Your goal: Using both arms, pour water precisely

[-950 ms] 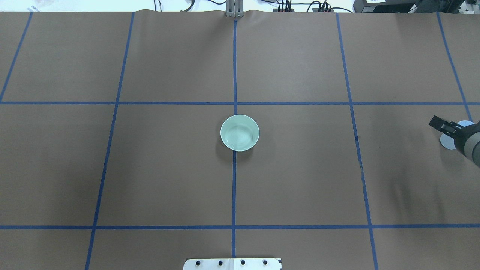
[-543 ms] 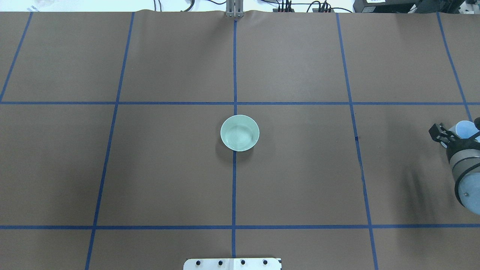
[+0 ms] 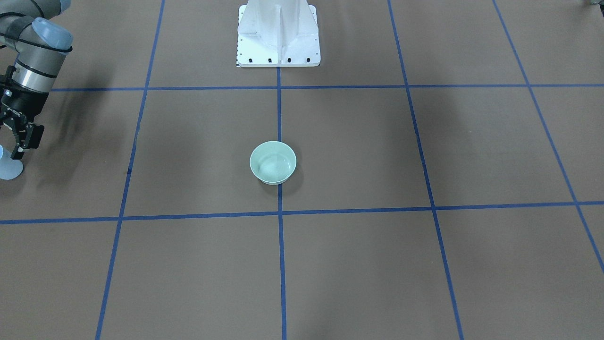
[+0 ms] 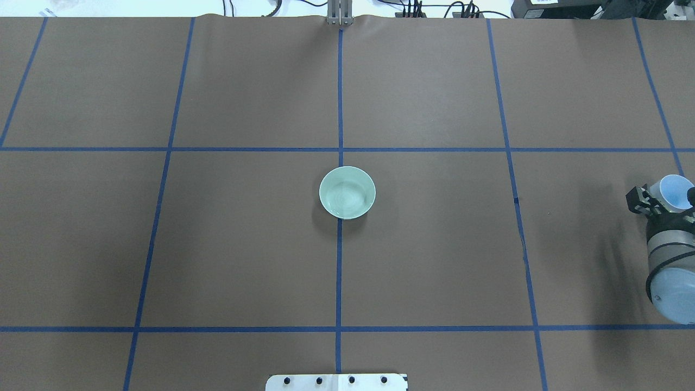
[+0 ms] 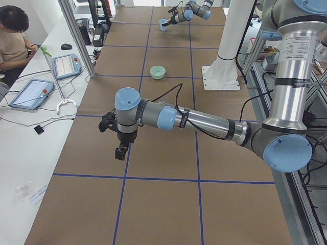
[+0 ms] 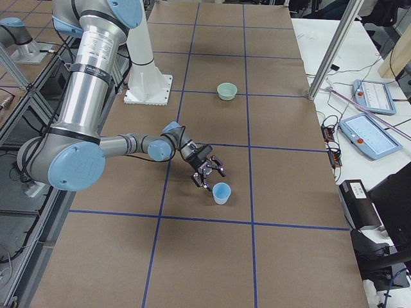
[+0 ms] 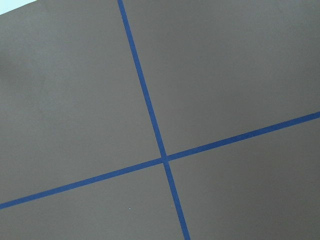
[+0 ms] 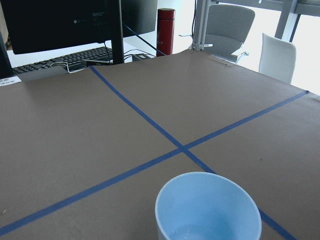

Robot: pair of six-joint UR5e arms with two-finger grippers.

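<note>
Table (image 4: 244,244): flat, matte brown paper cover. Blue tape grid in the overhead view: 5 lines running away from the robot, 2 across. The paper's far edge is at 12 o'clock, w/ cables beyond.

Bowl (image 4: 347,193), 1 only: round, glossy, pale green, at table centre on a tape line. It looks empty, w/ just a faint white glint in its bottom. There is also a faint sheen low in the cup; amt unclear.

Cup (image 6: 221,192), 1 only: smooth pale blue, tapered, upright. It stands at 3 o'clock from the bowl in the overhead view, near that view's edge. A broad stretch of paper lies btwn the two.

Arms, 2: silver-grey tubes w/ rounded pale-blue joint caps.
- Right arm (image 6: 122,144) reaches low over the table. The black right gripper (image 6: 209,177) has its fingers spread apart, not clamped. The cup is just off the tips, at approx 5 o'clock in the right side view; can't tell if touching.
- Left arm (image 5: 204,122) stretches over the paper at the opposite end. The left gripper (image 5: 120,152) points down, above the surface; can't tell if its fingers are apart or together.

Pedestal (image 3: 278,33), 1: white, bolted, at 6 o'clock from the bowl in the overhead view.
</note>
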